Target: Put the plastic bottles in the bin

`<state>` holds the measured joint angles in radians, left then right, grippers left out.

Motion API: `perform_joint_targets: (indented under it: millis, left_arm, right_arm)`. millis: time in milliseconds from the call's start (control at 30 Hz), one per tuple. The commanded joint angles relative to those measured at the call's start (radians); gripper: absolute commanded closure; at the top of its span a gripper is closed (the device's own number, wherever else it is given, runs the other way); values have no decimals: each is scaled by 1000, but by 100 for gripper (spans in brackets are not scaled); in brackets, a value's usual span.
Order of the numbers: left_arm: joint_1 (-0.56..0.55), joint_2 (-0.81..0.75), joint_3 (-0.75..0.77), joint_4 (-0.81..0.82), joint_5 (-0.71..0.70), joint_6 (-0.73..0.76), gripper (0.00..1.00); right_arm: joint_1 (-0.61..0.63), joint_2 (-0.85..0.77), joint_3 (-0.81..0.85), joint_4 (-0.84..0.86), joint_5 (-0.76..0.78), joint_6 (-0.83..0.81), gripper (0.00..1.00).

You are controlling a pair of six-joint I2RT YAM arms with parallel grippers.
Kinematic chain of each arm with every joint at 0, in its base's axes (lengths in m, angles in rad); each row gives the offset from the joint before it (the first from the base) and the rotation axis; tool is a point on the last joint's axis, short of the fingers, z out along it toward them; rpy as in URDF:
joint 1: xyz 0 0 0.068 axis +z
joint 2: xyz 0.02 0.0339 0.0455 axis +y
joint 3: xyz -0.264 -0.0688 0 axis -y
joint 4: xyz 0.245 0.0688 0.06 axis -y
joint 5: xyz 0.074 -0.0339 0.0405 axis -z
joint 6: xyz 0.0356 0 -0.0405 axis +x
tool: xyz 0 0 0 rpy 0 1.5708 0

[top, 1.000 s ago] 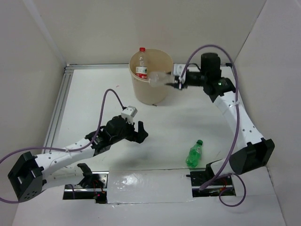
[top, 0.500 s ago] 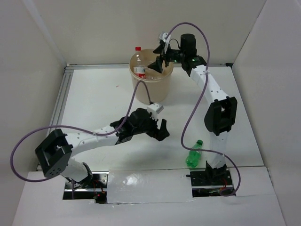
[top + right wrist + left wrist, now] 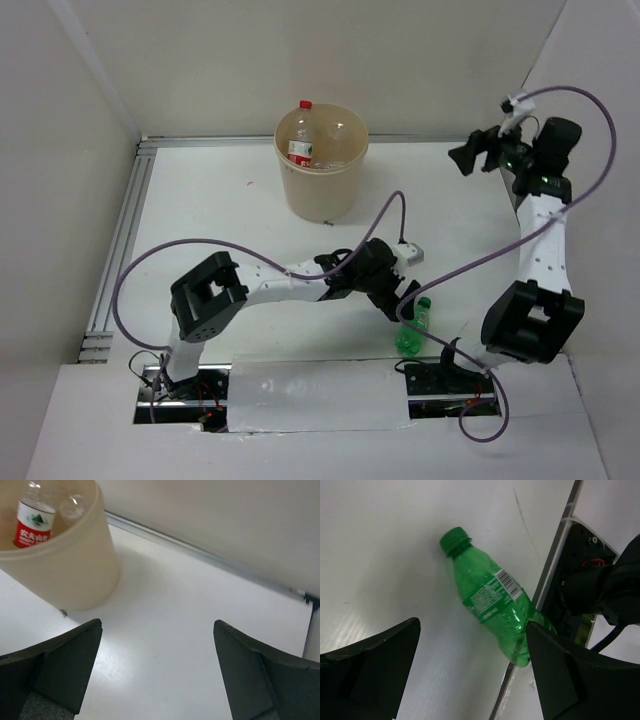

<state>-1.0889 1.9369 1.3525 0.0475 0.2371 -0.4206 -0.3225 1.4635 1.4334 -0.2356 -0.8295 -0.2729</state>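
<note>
Left wrist view shows the green bottle (image 3: 492, 597) lying on its side on the desk (image 3: 385, 555) directly below the left claw (image 3: 472, 630). The claw's two fingers are spread wide and hold nothing. The bottle's long axis runs on a slant across the gap, with the cap toward the upper left and the base down by the right finger and the desk's near edge. From above, the left claw (image 3: 397, 298) hangs just beside the bottle's cap end. The right claw (image 3: 468, 155) is raised near the far right wall, well apart from the bottle, and it too is spread wide and empty. The left arm is therefore clearly the nearer one. The bin (image 3: 322, 195) stands at the far side of the desk and already holds a red-capped bottle (image 3: 302, 140) among others. The grasp probably calls for a short descent and a small twist, so that the fingers straddle the body across its width.
</note>
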Motion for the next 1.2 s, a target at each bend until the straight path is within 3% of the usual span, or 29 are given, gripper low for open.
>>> perform_joint_targets:
  millis: [0,167,333,467,567,600,633,767,800,867,900,967,1167]
  left_arm:
    - [-19,65,88,-26,79,3,1]
    - [-66,138,183,-104,81,14,1]
    - [-106,249,270,-241,-63,14,1]
    - [-126,292,270,-250,-64,14,1]
    - [-126,292,255,-276,-137,-10,15]
    - [-117,268,228,-276,-168,-10,32]
    - [-117,249,208,-276,-168,-10,40]
    - [-43,105,110,-244,-261,-20,73]
    - [-22,74,99,-244,-277,-20,77]
    - [48,18,88,-244,-300,-4,92]
    - [75,-31,88,-244,-314,11,94]
    - [151,-71,112,-232,-329,39,95]
    - [287,-145,312,-164,-291,105,95]
  right_arm:
    - [-74,-81,-111,-44,-77,28,1]
    - [-179,-141,-263,-65,-117,8,1]
    - [-191,-161,-318,-65,-148,8,1]
    - [-201,-161,-352,-65,-148,-2,1]
    - [-201,-141,-361,-76,-157,-2,1]
    - [-201,-141,-373,-76,-170,-2,1]
    - [-210,-141,-373,-76,-171,-2,1]
    - [-219,-141,-386,-120,-259,-51,21]
    - [-219,-141,-386,-143,-285,-104,41]
    - [-231,-132,-374,-227,-365,-165,60]
    - [-231,-132,-360,-255,-391,-225,71]
    - [-242,-132,-344,-328,-449,-279,78]
    - [-242,-132,-335,-502,-484,-485,78]
